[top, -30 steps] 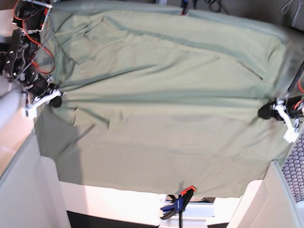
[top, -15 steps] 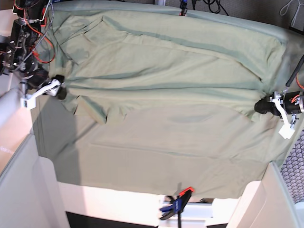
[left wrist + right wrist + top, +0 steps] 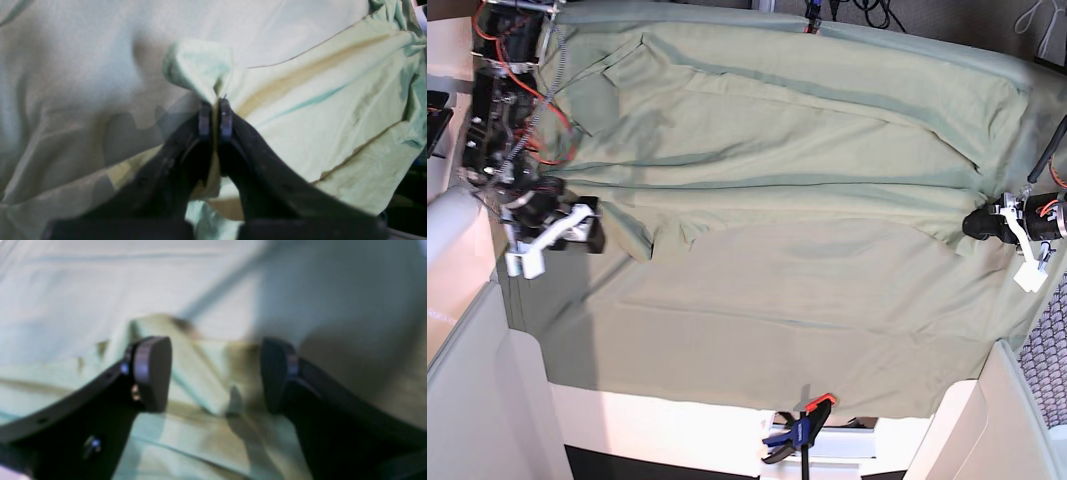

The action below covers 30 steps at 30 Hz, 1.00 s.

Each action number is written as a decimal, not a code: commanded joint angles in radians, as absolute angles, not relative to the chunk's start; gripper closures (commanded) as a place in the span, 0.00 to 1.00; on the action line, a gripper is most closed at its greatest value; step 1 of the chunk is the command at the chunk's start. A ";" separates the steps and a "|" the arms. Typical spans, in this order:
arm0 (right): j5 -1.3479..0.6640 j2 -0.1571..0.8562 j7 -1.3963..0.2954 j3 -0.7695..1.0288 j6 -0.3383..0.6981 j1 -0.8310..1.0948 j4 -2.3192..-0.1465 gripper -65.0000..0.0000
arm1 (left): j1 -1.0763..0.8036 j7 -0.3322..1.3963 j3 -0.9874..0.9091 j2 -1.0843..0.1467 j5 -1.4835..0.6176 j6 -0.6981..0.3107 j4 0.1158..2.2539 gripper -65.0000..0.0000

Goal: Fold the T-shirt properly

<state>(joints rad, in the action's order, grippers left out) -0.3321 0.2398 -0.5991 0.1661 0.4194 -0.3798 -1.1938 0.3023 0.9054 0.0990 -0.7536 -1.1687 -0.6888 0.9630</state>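
Note:
The pale sage-green T-shirt (image 3: 777,150) lies across the far half of the table, its near edge doubled over. My left gripper (image 3: 979,225) at the right side is shut on a pinched corner of the T-shirt (image 3: 200,63); the left wrist view shows its tips (image 3: 215,106) closed on the fabric. My right gripper (image 3: 592,228) at the left side is open. In the right wrist view (image 3: 213,373) its jaws stand wide apart over a loose fold of the T-shirt (image 3: 200,373), which lies between the pads without being held.
A larger plain sage-green cloth (image 3: 777,330) covers the table under the T-shirt. A blue and orange clamp (image 3: 802,425) holds it at the front edge. White panels (image 3: 487,400) stand at both front corners. Red wiring (image 3: 507,60) runs along the right arm.
My right gripper has opened, let go of the T-shirt's edge and moved toward the front and slightly inward. My left gripper has stayed shut on its corner, almost still.

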 commanded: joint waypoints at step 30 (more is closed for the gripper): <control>-0.203 0.233 -0.516 0.075 0.416 -0.403 -1.150 1.00 | 0.327 0.919 0.091 -0.793 -1.206 -0.698 0.980 1.00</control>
<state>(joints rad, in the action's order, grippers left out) -0.1879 0.2241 -0.5465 0.0715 0.4152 -0.3737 -1.1301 0.3019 0.9356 0.0990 -0.7597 -1.1854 -0.6891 0.9634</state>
